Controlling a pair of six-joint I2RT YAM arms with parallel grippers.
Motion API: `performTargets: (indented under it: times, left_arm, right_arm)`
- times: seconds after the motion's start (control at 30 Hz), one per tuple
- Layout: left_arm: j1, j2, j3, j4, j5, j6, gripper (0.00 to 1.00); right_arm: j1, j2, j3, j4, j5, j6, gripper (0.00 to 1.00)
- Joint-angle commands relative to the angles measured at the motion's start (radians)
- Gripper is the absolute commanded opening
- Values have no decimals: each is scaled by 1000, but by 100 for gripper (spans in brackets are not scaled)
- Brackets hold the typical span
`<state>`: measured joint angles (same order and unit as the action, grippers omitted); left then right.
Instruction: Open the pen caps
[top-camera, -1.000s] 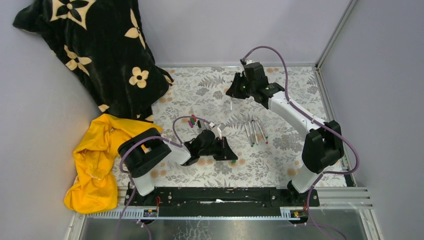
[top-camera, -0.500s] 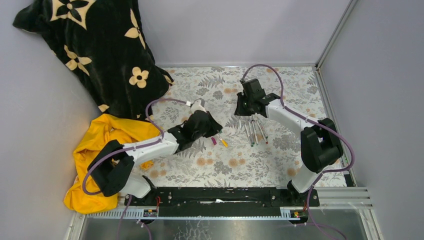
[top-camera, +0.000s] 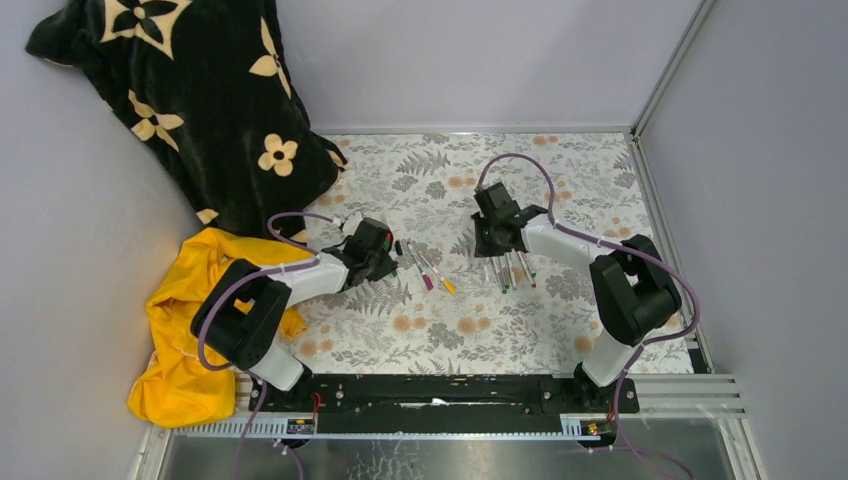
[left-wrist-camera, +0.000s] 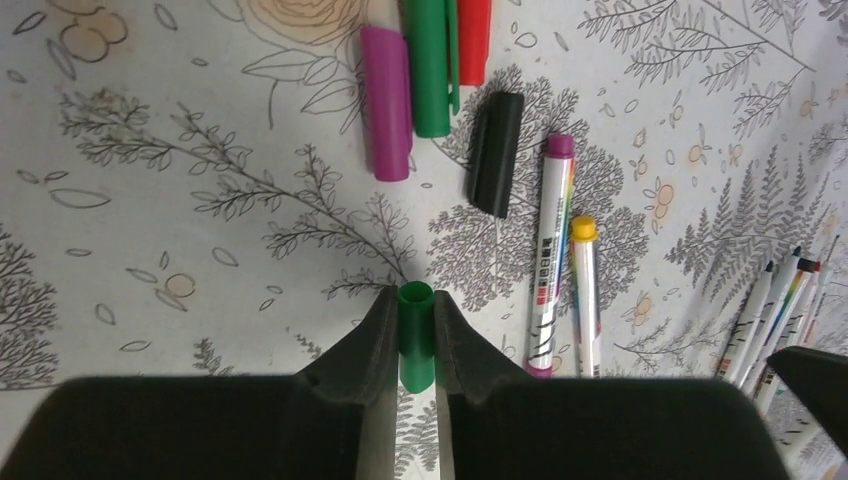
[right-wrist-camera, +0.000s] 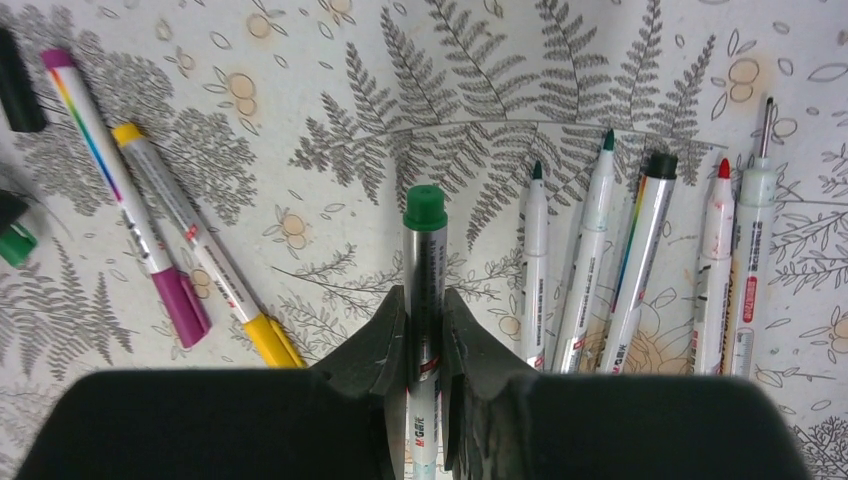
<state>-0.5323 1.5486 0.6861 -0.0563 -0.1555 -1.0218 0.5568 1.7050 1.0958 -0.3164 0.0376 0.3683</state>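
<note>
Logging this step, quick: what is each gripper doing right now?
Left gripper: closed on a green cap.
Right gripper: closed on a green-ended pen.

Soft, even, bright light from above fills every view, casting faint shadows beside the pens (right-wrist-camera: 588, 260), the wrist views sharp.

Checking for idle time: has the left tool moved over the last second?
Yes. The left tool has shifted left, nearer the yellow cloth.
</note>
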Motion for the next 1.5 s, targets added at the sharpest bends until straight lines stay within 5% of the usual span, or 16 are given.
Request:
performTargets:
  times: [0.0, 0.13, 0.37, 0.57, 1.07, 1.27, 1.47]
  left_arm:
    - [19, 49, 30, 14, 28, -7, 10]
    - [33, 66, 39, 23, 41, -5, 19]
    - [44, 74, 32, 31, 52, -13, 34]
    - [53, 69, 29, 33, 55, -11, 38]
    - [66, -148, 14, -31, 29, -16, 39]
    - [67, -235, 17, -52, 35, -23, 58]
    - [72, -314, 20, -73, 54, -31, 66]
  right_arm:
    - [11, 12, -26, 9, 58, 21, 0]
    - [12, 19, -51, 7, 78, 36, 0]
    - [12, 40, -81, 8, 87, 45, 29]
    - [12, 41, -85, 1, 108, 40, 43]
    - [112, -60, 102, -138, 208, -72, 50]
    - [158, -12, 200, -168, 173, -108, 53]
    - [218, 106, 302, -177, 136, -143, 57]
